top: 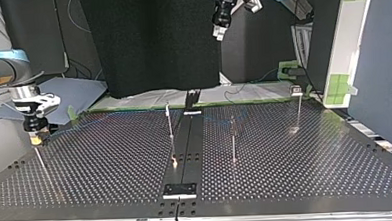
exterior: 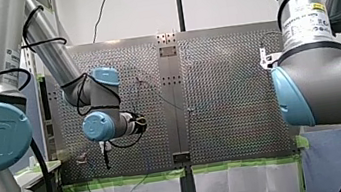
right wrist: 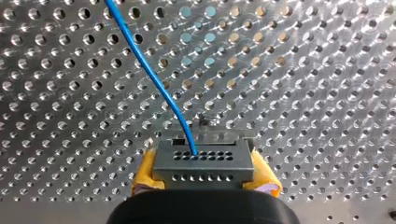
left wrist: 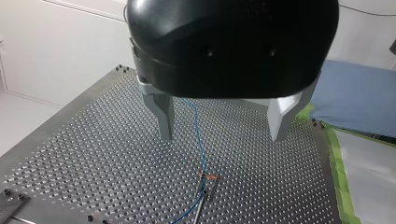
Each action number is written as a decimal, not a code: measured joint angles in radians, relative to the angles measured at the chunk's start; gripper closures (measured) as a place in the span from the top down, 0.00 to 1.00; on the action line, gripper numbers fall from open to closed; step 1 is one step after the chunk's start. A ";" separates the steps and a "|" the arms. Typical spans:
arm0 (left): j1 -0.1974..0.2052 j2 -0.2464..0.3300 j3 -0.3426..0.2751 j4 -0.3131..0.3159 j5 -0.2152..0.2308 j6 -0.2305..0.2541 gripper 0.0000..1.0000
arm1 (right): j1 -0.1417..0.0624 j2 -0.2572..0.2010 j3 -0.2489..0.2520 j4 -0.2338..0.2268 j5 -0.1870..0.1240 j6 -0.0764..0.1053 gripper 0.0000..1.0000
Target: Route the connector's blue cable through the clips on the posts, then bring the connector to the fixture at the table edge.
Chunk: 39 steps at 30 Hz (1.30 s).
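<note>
My right gripper (right wrist: 204,183) is closed on the connector (right wrist: 204,161): its yellow pads (right wrist: 145,179) press the two short sides of the grey block, whose rows of small holes face the camera. The blue cable (right wrist: 144,65) leaves one hole in the upper row and curves away ahead of the gripper, toward eleven o'clock over the perforated table (right wrist: 303,93). In the top view this gripper hangs low over the table at about nine o'clock, near the plate's edge; whether the connector touches the surface cannot be told. From there a faint blue line runs toward the thin post (top: 170,122) just beside the dark centre rail (top: 185,141). A second post (top: 233,141) stands just past the rail at about four o'clock from the first, and a third (top: 299,108) stands well apart at the view's three o'clock. My left gripper (left wrist: 222,137) is spread wide and holds nothing, its metal fingers (left wrist: 164,116) well clear of the table; in the top view it sits high at twelve o'clock. Below it, between the fingers, the cable passes a small clip (left wrist: 210,176) on a slim post (left wrist: 203,198)
</note>
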 joint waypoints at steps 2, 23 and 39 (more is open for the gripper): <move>0.000 0.000 0.000 0.000 0.000 0.000 1.00 | 0.001 0.001 -0.001 -0.001 0.000 0.000 0.00; -0.001 0.000 0.000 0.001 0.000 0.000 1.00 | 0.005 0.002 -0.012 -0.007 0.001 0.005 0.00; 0.000 0.000 0.000 0.003 0.000 0.000 1.00 | 0.004 -0.002 -0.014 0.013 0.005 0.006 0.34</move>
